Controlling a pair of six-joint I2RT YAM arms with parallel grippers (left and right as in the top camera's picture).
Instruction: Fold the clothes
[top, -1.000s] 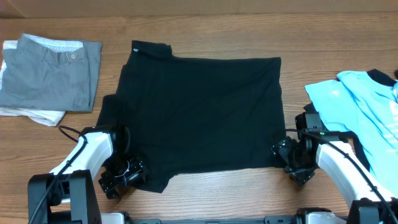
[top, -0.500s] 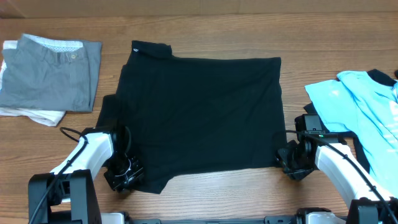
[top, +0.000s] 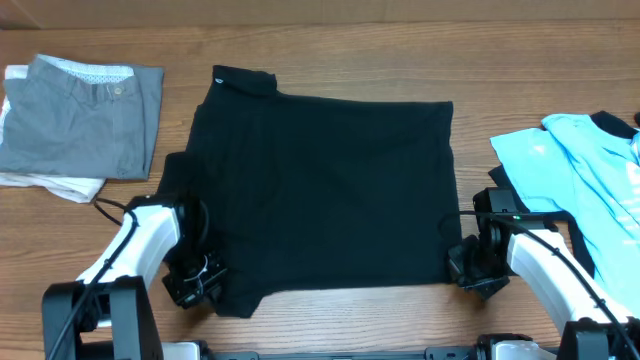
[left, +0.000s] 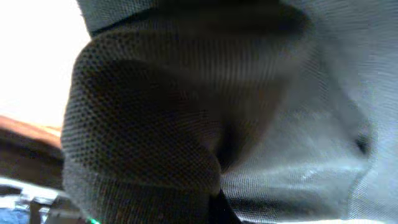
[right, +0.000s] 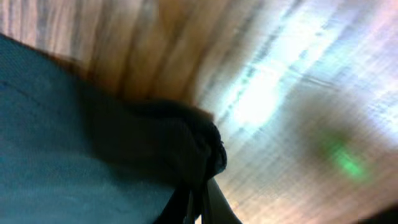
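A large black shirt (top: 320, 185) lies spread flat in the middle of the wooden table, its collar at the far left. My left gripper (top: 200, 284) is shut on its near left corner, where the left wrist view shows bunched black fabric (left: 186, 124) filling the frame. At the near right corner my right gripper (top: 464, 268) is shut on the hem, and a fold of black cloth (right: 186, 143) is pinched between the fingers. A light blue shirt with black trim (top: 585, 165) lies at the right edge.
Folded grey trousers (top: 85, 115) rest on a white cloth (top: 45, 184) at the far left. Bare wooden table (top: 350, 50) runs along the back and in front of the black shirt. The right arm sits close to the light blue shirt.
Both grippers went from open to shut on the black shirt's near corners. The near hem has shifted slightly toward the front edge.
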